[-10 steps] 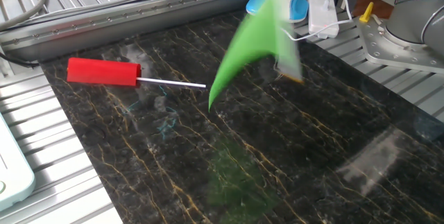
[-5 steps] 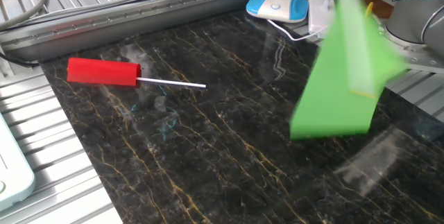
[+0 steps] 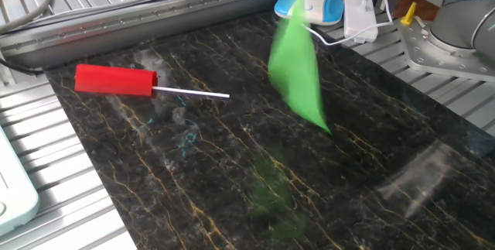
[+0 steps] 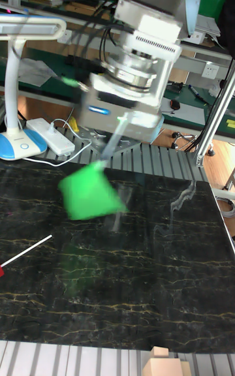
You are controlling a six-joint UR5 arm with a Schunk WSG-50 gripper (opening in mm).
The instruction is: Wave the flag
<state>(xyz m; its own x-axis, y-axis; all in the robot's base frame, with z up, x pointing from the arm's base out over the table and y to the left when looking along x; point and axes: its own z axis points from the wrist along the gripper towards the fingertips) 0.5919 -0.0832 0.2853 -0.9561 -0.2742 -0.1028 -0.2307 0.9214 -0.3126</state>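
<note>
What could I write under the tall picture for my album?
The robot's gripper swings a blurry green flag on its white stick over the dark marble table.

flag motion-blurred, end effector fingers blurred

Both views are brightly and evenly lit from overhead. The glossy dark table throws back pale glare patches and a faint green reflection. The flag is smeared by motion blur in both views, and so is the gripper; the static surroundings stay sharp.
</note>
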